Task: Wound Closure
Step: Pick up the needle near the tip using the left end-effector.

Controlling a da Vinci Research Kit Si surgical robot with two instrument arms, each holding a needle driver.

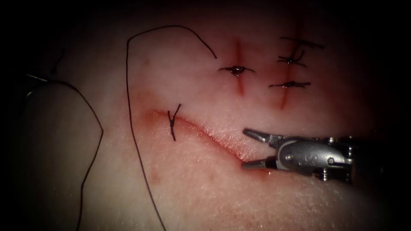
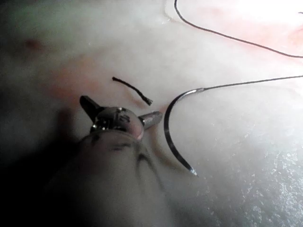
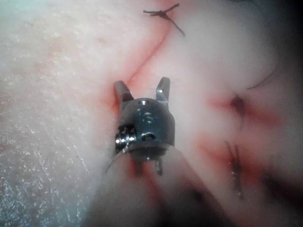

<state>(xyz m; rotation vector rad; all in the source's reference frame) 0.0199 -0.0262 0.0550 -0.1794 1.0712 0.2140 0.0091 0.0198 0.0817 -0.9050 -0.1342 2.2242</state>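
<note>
The tissue (image 1: 205, 192) has a long cut (image 1: 205, 134) with one knotted stitch (image 1: 172, 122) near its left end. My right tool (image 1: 245, 148) stands open at the cut's right end, one jaw on each side of it, holding nothing. In the right wrist view the right tool (image 3: 142, 89) straddles the cut (image 3: 147, 61). My left tool (image 2: 120, 108) is open and empty. The curved needle (image 2: 169, 137) lies flat on the tissue just beside one jaw, not in the tissue. Its thread (image 2: 251, 83) trails away.
A long thread (image 1: 128, 107) loops over the tissue left of the cut, and a second strand (image 1: 96, 145) runs further left. Two short stitched cuts (image 1: 236, 69) (image 1: 290, 84) lie beyond the long one. A cut end of thread (image 2: 132, 89) lies by the left tool.
</note>
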